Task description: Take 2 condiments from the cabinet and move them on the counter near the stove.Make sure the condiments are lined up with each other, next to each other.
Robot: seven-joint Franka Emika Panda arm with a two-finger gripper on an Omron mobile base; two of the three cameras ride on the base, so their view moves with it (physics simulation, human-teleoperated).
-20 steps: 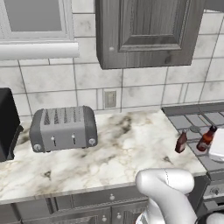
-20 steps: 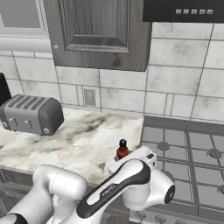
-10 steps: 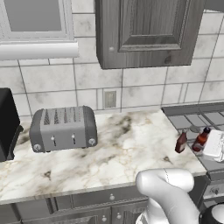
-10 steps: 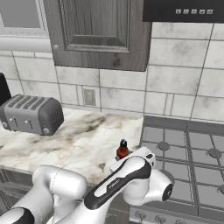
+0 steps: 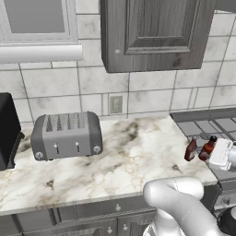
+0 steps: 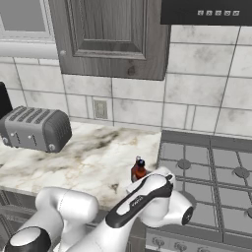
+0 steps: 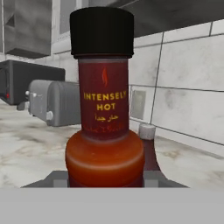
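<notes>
Gripper (image 7: pixel 105 181) clamps red bottle (image 7: pixel 104 105) near counter (image 5: pixel 133 156) edge beside stove (image 6: pixel 216 172); dark squat bottle (image 5: pixel 191 149) just beside it; toaster (image 5: pixel 67 135) well left; cabinet (image 5: pixel 156 32) door closed.

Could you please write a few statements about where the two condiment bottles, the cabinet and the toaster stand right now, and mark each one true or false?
1. The red bottle with the black cap sits between the tips of the pincer. True.
2. The dark red-brown bottle is lying on its side. False: it stands upright on the counter, beside the red one.
3. The cabinet door is shut. True.
4. The silver toaster stands on the stove. False: it is on the counter, far left of the bottles.
5. Both bottles stand close to the stove's edge. True.
</notes>
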